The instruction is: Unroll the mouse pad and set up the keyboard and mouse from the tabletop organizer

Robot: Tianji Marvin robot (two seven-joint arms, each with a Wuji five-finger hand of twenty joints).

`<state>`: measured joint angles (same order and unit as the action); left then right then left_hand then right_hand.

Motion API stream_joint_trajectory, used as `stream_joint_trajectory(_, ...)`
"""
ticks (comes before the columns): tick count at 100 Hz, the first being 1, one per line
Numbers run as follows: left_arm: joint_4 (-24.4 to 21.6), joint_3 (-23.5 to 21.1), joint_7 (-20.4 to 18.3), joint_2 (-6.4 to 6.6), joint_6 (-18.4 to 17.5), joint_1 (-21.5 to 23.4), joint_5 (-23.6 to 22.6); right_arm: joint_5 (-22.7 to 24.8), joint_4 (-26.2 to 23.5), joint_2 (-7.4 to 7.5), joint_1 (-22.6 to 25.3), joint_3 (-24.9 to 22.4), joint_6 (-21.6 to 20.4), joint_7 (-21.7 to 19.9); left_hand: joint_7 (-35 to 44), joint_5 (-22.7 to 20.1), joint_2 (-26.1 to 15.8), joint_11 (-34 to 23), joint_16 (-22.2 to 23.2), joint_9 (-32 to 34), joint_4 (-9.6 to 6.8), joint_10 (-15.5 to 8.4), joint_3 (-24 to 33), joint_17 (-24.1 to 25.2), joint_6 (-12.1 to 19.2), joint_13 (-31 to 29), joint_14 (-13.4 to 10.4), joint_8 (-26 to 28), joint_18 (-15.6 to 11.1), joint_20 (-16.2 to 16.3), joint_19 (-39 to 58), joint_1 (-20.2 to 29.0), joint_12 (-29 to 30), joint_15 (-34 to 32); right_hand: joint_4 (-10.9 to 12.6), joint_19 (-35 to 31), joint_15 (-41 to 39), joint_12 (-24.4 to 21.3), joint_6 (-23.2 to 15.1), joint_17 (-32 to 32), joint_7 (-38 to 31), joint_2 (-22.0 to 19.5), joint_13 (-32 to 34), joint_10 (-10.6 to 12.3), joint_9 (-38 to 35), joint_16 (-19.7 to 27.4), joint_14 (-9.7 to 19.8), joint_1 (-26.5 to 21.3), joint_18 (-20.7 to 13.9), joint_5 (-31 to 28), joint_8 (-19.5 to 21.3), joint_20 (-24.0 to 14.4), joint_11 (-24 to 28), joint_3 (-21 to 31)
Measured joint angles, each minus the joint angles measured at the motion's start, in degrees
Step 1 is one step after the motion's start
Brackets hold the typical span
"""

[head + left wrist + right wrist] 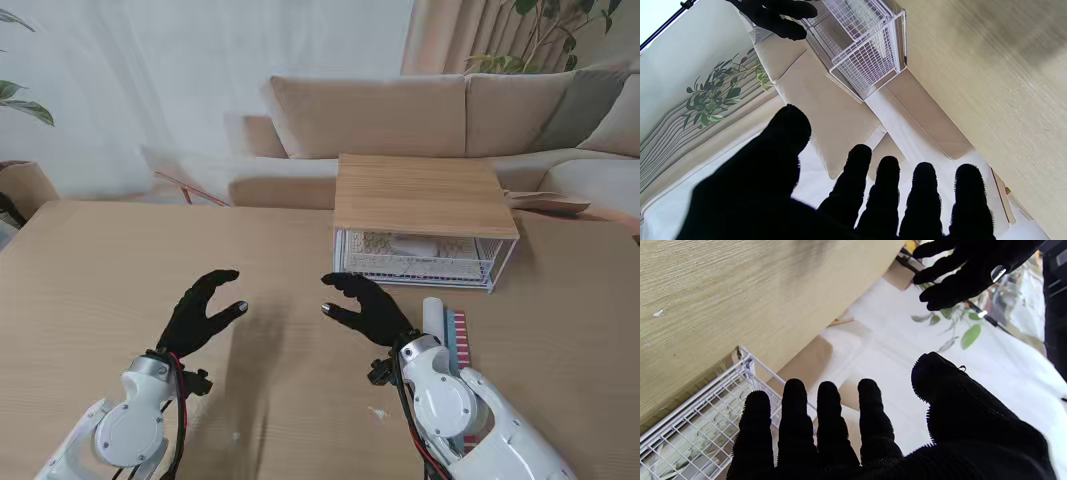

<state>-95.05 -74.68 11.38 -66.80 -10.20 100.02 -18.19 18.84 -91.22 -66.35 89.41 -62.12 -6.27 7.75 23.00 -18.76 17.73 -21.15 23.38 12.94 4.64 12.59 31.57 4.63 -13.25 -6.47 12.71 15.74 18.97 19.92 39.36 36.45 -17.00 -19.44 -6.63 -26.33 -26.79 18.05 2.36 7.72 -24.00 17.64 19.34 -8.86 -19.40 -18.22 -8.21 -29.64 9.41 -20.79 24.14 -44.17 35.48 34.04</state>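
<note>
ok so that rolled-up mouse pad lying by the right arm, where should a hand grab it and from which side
Probably mid-length on the rolled white and pink mouse pad, coming from above with fingers wrapping across the roll. It lies flat on the light wooden table, running away from me, partly hidden by the right arm. The black-gloved right hand is nearest and holds nothing.

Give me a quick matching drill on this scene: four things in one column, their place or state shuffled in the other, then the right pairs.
Things:
1. keyboard
2. rolled mouse pad
3. left hand
4. organizer

Places or states:
A. lying on the table beside the right arm
B. open, holding nothing
C. inside the wire basket
D. wooden top, standing on the table on my right, far side

Pairs: 1-C, 2-A, 3-B, 4-D
</note>
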Motion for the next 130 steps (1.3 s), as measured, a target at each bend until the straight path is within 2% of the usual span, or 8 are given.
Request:
stream_joint_trajectory(33,-0.04,-0.05,-0.21,0.05,-0.08,0.08,-0.16,0.59,-0.87,-0.01,0.22,0.22,2.62,0.20,0.00,0.00,0.00,0.00,0.00,0.00,0.00,0.00,0.00,0.00,0.00,0.01,0.00,0.00,0.00,0.00,0.00,0.00,0.00,0.09,0.00,0.00,0.00,0.00,0.00,-0.42,0.00,0.00,-0.01,0.00,0.00,0.00,-0.09,0.00,0.00,0.08,0.00,0.00,0.00,0.00)
stream_joint_trajectory(50,-0.62,-0.79,-0.15,0.05,-0.07,0.76,-0.43,9.27,-5.65,0.25,2.97,-1.73,6.46,0.26,0.00,0.00,-0.01,0.00,0.00,0.00,0.00,0.00,0.00,0.00,0.00,0.01,0.00,0.00,0.00,0.00,0.00,0.00,0.00,0.10,0.00,0.14,0.11,0.00,0.00,-1.85,0.13,0.00,-2.11,0.00,1.06,0.01,-0.13,0.66,0.00,1.42,0.00,0.00,-0.05,-0.44)
stream_joint_trajectory(62,-0.65,-0.81,-0.22,0.07,-0.08,0.70,-0.44,9.91,-8.84,0.50,5.96,-3.99,7.67,0.86,0.00,0.00,-0.01,0.00,0.00,0.00,0.00,0.00,0.00,0.00,0.00,0.01,0.00,0.00,0.00,0.00,0.00,0.00,0.00,0.10,0.00,0.15,-0.40,0.19,0.43,-2.18,0.80,0.10,-2.80,0.00,1.94,0.01,-0.14,1.60,0.00,2.19,0.45,0.00,0.01,-0.47)
stream_joint_trajectory(69,-0.65,-0.82,-0.28,0.08,-0.08,0.63,-0.38,12.50,-11.19,0.76,8.29,-5.49,11.23,0.19,0.00,0.00,-0.01,0.00,0.00,0.00,0.00,0.00,0.00,0.00,0.00,0.01,0.00,0.00,0.00,0.00,0.00,0.00,0.00,0.11,0.00,0.17,-1.09,0.40,2.67,-2.83,0.86,0.43,-3.52,0.00,3.01,0.01,-0.18,2.21,-0.05,3.56,0.57,0.00,0.64,-1.19)
stream_joint_trajectory(79,-0.65,-0.83,-0.26,0.08,0.00,0.60,-0.29,20.08,-14.88,1.33,12.46,-7.77,17.53,-0.93,0.00,0.00,-0.01,0.00,0.00,0.00,0.00,0.00,0.00,0.00,0.00,0.02,0.00,0.00,0.00,0.00,0.00,0.00,0.00,0.12,0.00,0.18,-2.53,0.88,5.77,-2.86,1.33,2.13,-3.52,-0.01,3.63,-0.65,-0.88,2.95,-0.05,4.24,1.33,-0.20,2.18,-1.78)
stream_joint_trajectory(95,-0.64,-0.85,0.12,0.05,0.09,0.43,-0.35,29.56,-16.82,2.34,17.01,-9.52,21.40,0.11,0.00,0.00,-0.01,0.00,0.00,0.00,0.00,0.00,0.00,0.00,0.00,0.02,0.00,0.00,0.00,0.00,0.00,0.00,0.00,0.13,0.00,0.20,-4.75,1.26,8.06,-2.80,2.41,4.42,-3.55,-0.79,4.36,-1.46,-0.91,5.76,-0.67,4.37,2.78,-0.70,3.66,-2.35)
stream_joint_trajectory(112,-0.19,-1.03,0.42,-0.11,0.15,-0.14,0.48,35.09,-16.89,3.29,17.15,-7.04,33.25,0.86,0.00,0.00,-0.01,0.00,0.00,0.00,0.00,0.00,0.00,0.00,0.00,0.02,0.00,0.00,0.00,0.00,0.00,0.00,0.00,0.14,0.00,0.20,-6.67,1.55,11.59,-2.73,3.73,5.69,-4.88,-2.91,7.17,-1.99,-1.47,7.22,-0.73,4.97,4.79,-0.71,5.21,-2.43)
stream_joint_trajectory(130,0.89,-1.11,0.41,-0.26,0.69,-0.88,1.97,38.41,-15.78,3.48,14.72,-3.05,40.85,-0.05,0.00,0.00,0.00,0.00,0.00,0.00,0.00,0.00,0.00,0.00,0.00,0.04,0.00,0.00,0.00,0.00,-0.04,0.00,0.00,0.19,0.00,0.20,-8.28,1.63,13.04,-2.71,4.84,6.22,-6.28,-4.25,8.49,-2.90,-1.86,8.78,-0.74,5.61,6.71,-0.71,6.47,-2.41)
